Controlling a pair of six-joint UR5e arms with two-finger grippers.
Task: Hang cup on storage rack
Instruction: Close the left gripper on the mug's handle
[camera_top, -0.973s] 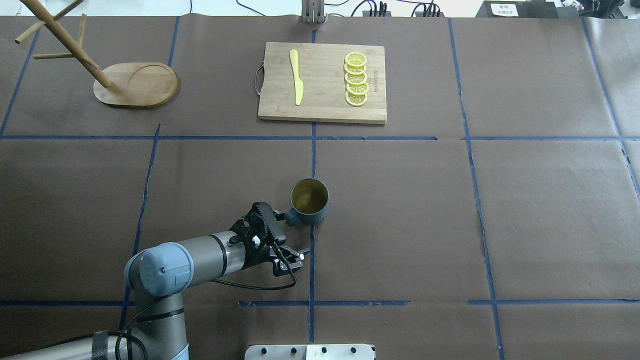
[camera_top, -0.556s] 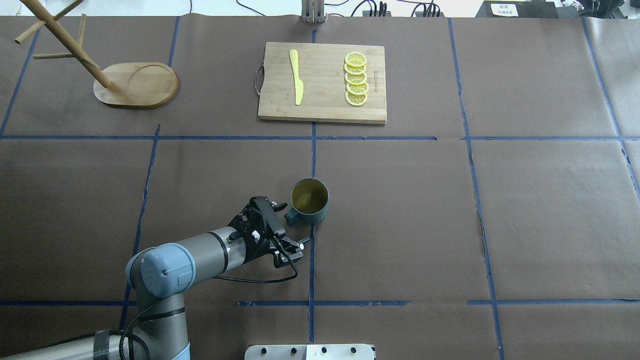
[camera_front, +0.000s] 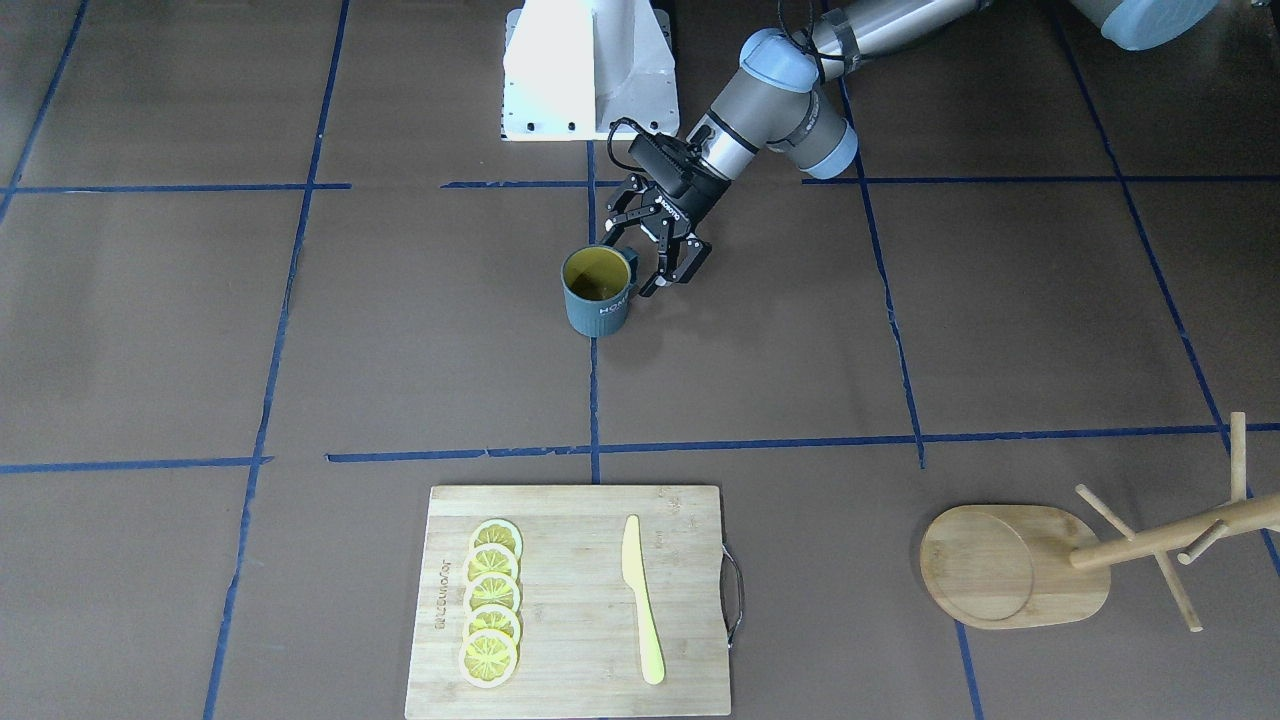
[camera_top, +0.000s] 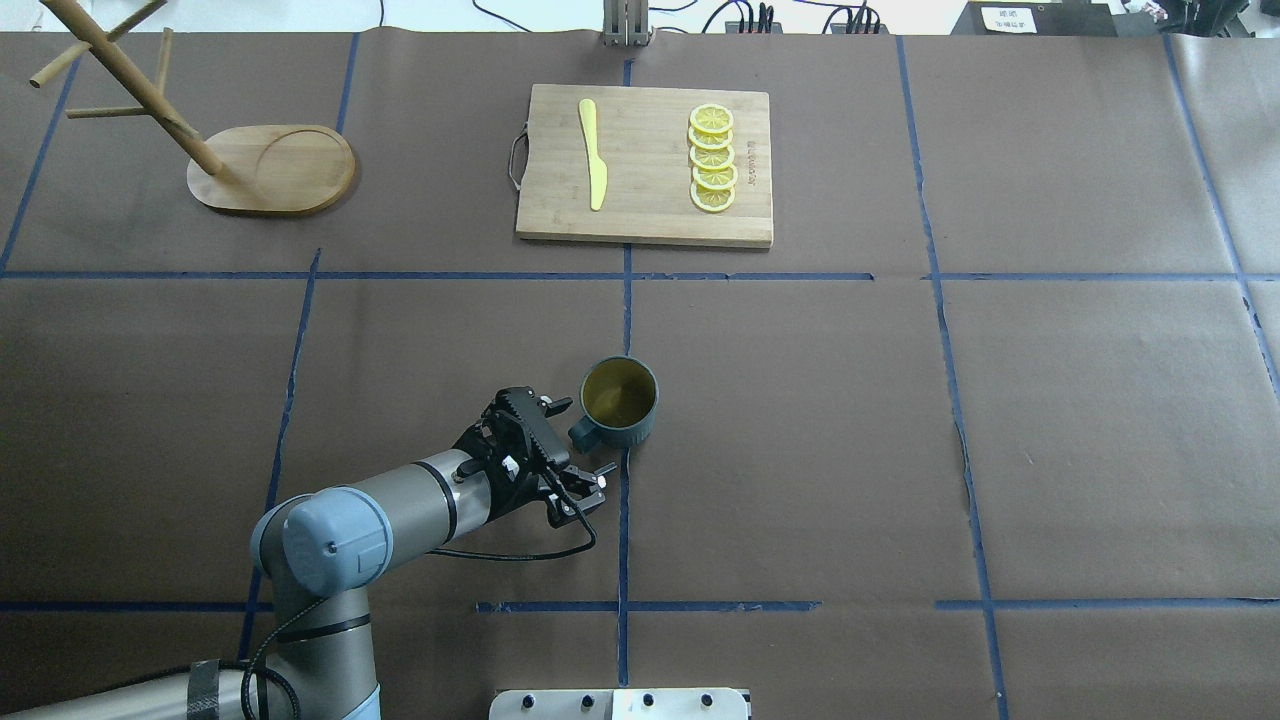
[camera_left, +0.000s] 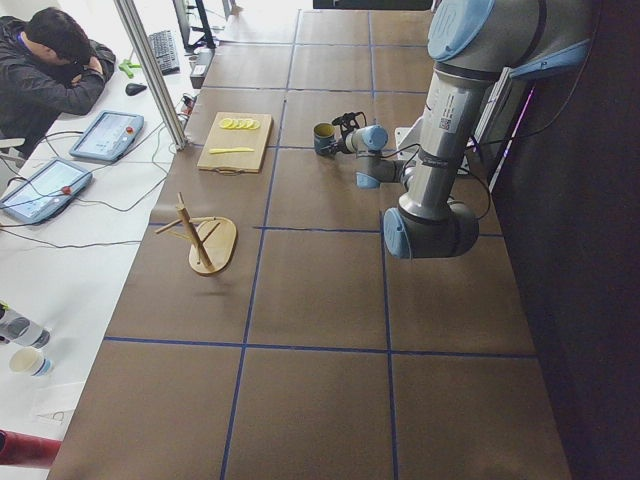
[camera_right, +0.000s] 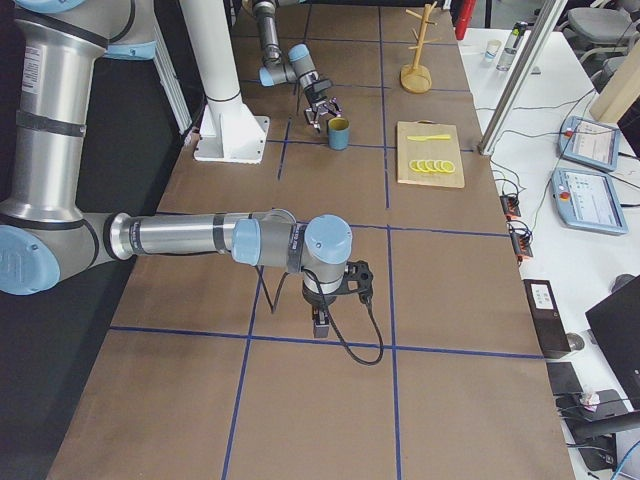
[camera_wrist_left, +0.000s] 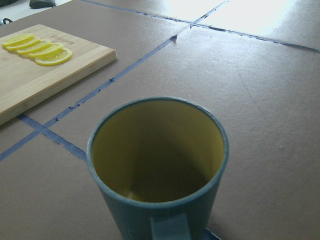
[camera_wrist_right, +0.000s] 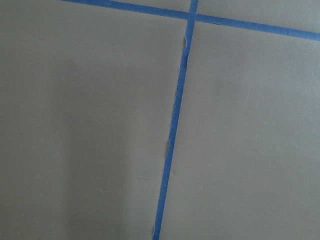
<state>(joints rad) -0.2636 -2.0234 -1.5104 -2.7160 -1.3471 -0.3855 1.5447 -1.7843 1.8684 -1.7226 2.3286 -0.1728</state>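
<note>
Cup (camera_top: 620, 400) stands upright on the brown tabletop (camera_top: 850, 420), near its middle and right beside a blue tape line. Its yellow inside faces up, and its handle is turned toward the robot and its left side. The left hand (camera_top: 582, 437) is at that handle, spread, with one finger on each side of the loop; whether either finger touches it I cannot tell. The left arm reaches in low from the near left corner, forearm almost level, wrist aimed sideways at the cup.

The rack (camera_top: 270, 170) stands well apart, at the far left corner. A cutting board (camera_top: 650, 215) at the far middle carries a yellow knife (camera_top: 593, 155) and a row of lemon slices (camera_top: 712, 158).

The right arm lies stretched low over the tabletop toward the robot's right end. Its hand (camera_right: 320, 315) points down above the tape lines, and I cannot tell whether it is spread or pressed together.
</note>
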